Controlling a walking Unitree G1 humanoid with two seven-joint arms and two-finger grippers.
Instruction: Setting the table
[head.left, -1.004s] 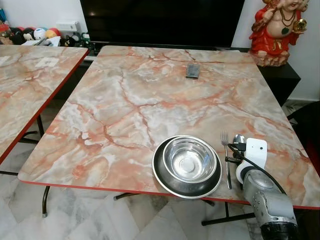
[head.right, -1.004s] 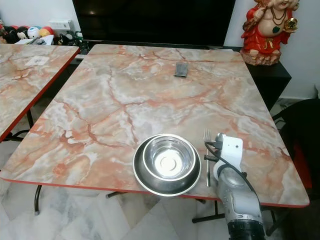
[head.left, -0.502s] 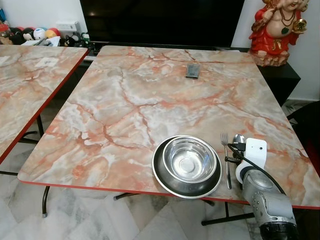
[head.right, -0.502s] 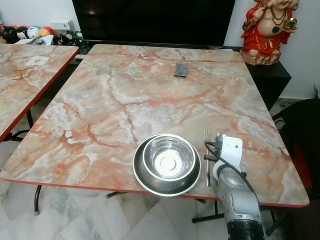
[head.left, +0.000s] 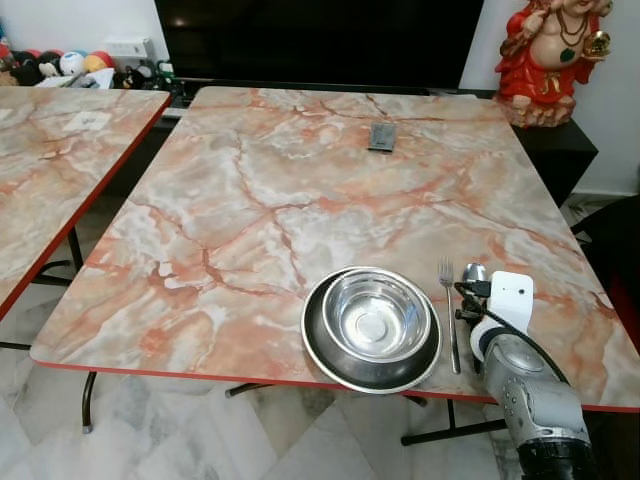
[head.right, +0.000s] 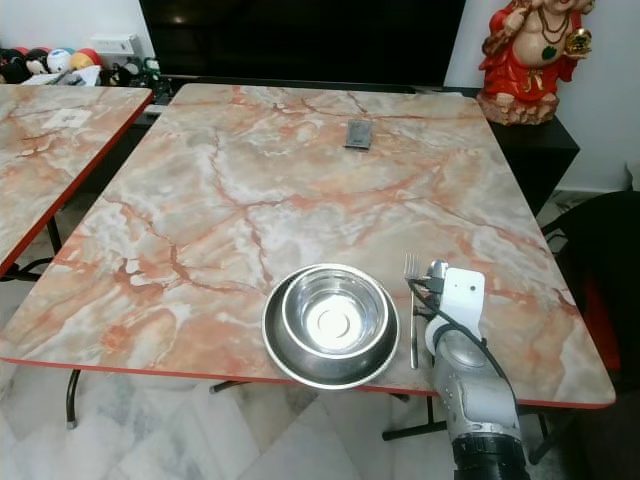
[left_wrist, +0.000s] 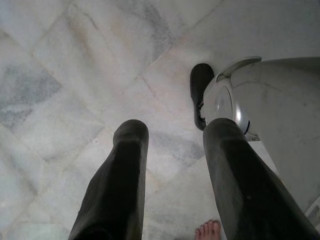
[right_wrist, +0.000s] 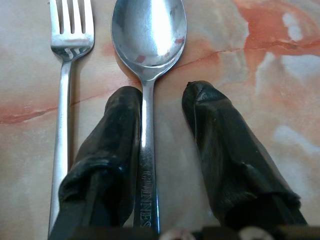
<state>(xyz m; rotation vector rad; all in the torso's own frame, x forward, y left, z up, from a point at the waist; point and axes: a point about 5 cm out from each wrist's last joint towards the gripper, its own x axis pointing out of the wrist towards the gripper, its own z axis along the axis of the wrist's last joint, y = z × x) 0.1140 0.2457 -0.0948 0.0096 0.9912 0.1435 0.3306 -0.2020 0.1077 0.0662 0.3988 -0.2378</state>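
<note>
The left tool (left_wrist: 170, 185) is hanging idle beside the robot's body, its two black fingers parted and holding nothing, pointing down at the pale tiled floor (left_wrist: 75, 75), where a person's bare toes (left_wrist: 209, 231) are showing at the edge.

On the marbled worktop (head.left: 260, 200), the steel bowl (head.left: 377, 315) is sitting inside a dark-rimmed plate (head.left: 330, 355) near the front edge. Just to its right the fork (head.left: 449, 310) is lying with its tines pointing away from the robot, and the spoon (right_wrist: 148, 75) is lying parallel to it, just beside it on the right, bowl end also pointing away. A small dark remote-like object (head.left: 381, 136) is lying well apart, toward the far side, and a red figurine (head.left: 545, 55) is standing beyond the far right corner.

The right tool (right_wrist: 162, 165) is resting low over the worktop with its fingers released and straddling the spoon's handle: one finger (right_wrist: 107, 150) is lying between fork and spoon, touching or nearly touching the handle, and the other finger (right_wrist: 225, 150) is standing clear on the spoon's outer side. The tool's axis is running along the handle, so any withdrawal looks best made straight back toward the robot, since sideways drift would likely nudge the spoon against the fork. The right arm is reaching forward over the front edge, wrist above the surface and tilted down toward it.
</note>
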